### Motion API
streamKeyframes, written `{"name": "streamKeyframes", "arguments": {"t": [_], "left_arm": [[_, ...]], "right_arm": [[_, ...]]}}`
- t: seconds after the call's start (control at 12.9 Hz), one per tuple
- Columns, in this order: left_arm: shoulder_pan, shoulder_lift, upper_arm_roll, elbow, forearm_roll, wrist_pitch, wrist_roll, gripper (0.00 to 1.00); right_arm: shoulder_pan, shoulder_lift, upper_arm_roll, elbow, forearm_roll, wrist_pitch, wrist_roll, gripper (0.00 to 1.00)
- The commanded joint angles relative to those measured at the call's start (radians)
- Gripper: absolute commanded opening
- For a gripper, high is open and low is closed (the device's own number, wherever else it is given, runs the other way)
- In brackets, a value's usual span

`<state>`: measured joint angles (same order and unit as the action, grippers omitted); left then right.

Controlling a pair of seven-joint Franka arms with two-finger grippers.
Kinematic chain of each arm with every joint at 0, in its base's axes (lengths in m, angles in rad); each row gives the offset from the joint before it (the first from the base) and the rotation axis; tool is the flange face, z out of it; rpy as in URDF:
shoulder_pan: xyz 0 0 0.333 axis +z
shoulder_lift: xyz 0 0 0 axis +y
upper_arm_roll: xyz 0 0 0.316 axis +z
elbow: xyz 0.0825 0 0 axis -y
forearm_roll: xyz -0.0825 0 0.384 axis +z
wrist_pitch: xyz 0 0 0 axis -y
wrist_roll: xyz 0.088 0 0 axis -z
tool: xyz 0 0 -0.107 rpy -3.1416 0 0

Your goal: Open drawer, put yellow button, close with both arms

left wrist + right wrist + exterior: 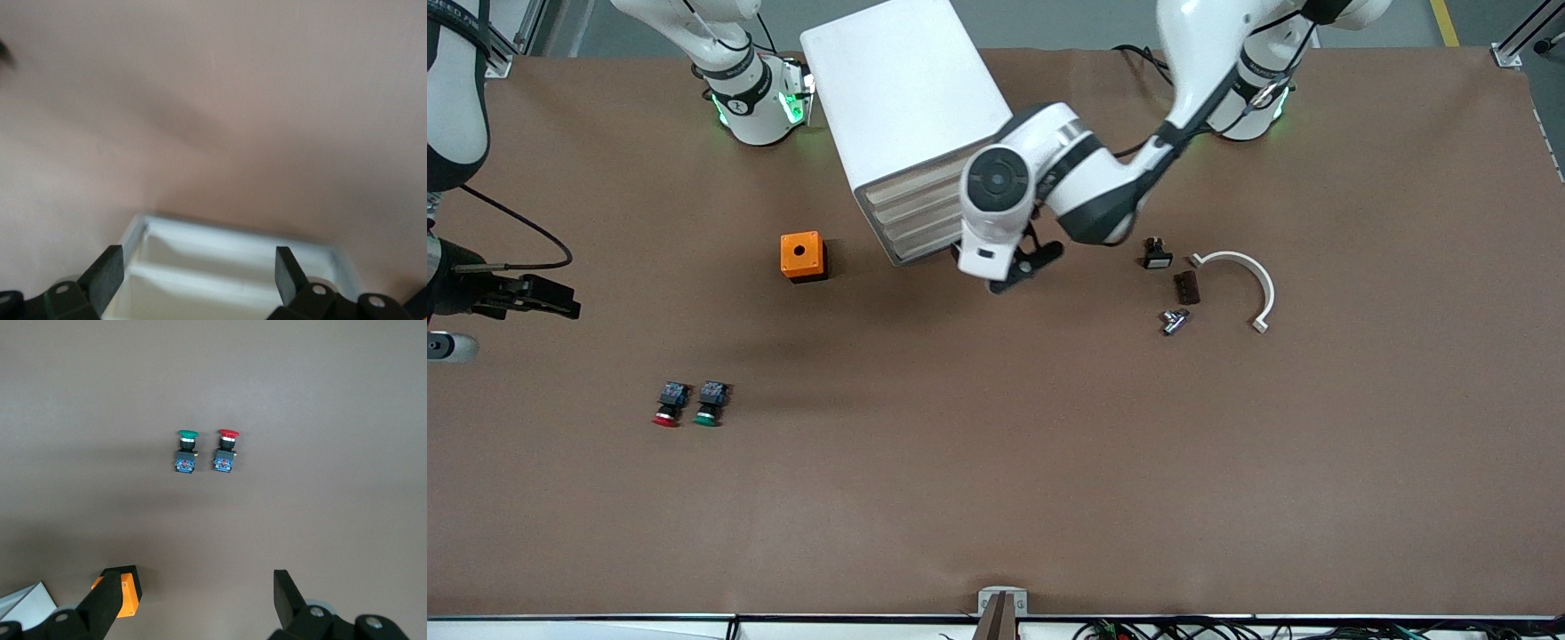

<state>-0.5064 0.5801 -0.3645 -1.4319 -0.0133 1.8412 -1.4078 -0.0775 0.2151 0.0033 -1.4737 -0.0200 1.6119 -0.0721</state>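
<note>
The white cabinet [903, 98] stands between the arms' bases, and the left arm's wrist covers part of its drawer fronts. My left gripper [1018, 269] is in front of the cabinet. In the left wrist view it [200, 273] is open and empty, and the cabinet's front shows between the fingers, with its drawers shut. No yellow button shows in any view. My right gripper [547, 300] waits over the right arm's end of the table and is open and empty [198, 600].
An orange box with a hole [802, 256] stands beside the cabinet. A red button [667, 407] and a green button [710, 405] lie nearer the camera. A small black part [1156, 255], a brown piece [1187, 287], a metal fitting [1174, 321] and a white curved clip [1249, 284] lie toward the left arm's end.
</note>
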Motion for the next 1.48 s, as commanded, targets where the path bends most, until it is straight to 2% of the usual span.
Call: {"name": "streamKeyframes", "arguments": {"t": [0.0,0.08,0.16,0.47,0.62,0.78,0.93,1.24,1.4], "left_arm": [[0.112,-0.107,-0.001,-0.021,0.093,-0.057,0.019,1.0],[0.152,-0.13,-0.001,-0.021,0.099,-0.075,0.058,1.0],[0.204,-0.158,-0.001,-0.022,0.099,-0.098,0.123,1.0],[0.362,-0.259,-0.001,-0.022,0.142,-0.206,0.333,1.0],[0.429,-0.307,-0.002,-0.024,0.147,-0.241,0.47,1.0],[0.488,-0.351,-0.002,-0.024,0.147,-0.272,0.57,1.0],[0.535,-0.4,-0.007,-0.024,0.145,-0.31,0.653,1.0],[0.582,-0.468,0.001,-0.022,0.131,-0.347,0.762,1.0],[0.565,-0.496,0.053,-0.027,0.127,-0.347,0.832,1.0]], "right_arm": [[-0.019,-0.032,0.021,0.018,0.005,-0.079,0.009,1.0],[-0.015,-0.067,0.024,0.012,0.024,-0.111,0.009,1.0],[-0.014,-0.091,0.024,0.003,0.028,-0.08,0.009,1.0],[-0.019,-0.236,0.023,-0.183,0.028,0.012,0.009,1.0],[-0.018,-0.282,0.023,-0.243,0.028,0.034,0.026,1.0],[-0.01,-0.306,0.027,-0.261,0.023,0.022,0.118,1.0],[0.004,-0.312,0.033,-0.255,0.029,0.019,0.115,1.0],[0.002,-0.327,0.026,-0.255,0.032,0.005,-0.067,1.0],[-0.002,-0.329,0.023,-0.254,0.032,-0.003,-0.066,1.0]]}}
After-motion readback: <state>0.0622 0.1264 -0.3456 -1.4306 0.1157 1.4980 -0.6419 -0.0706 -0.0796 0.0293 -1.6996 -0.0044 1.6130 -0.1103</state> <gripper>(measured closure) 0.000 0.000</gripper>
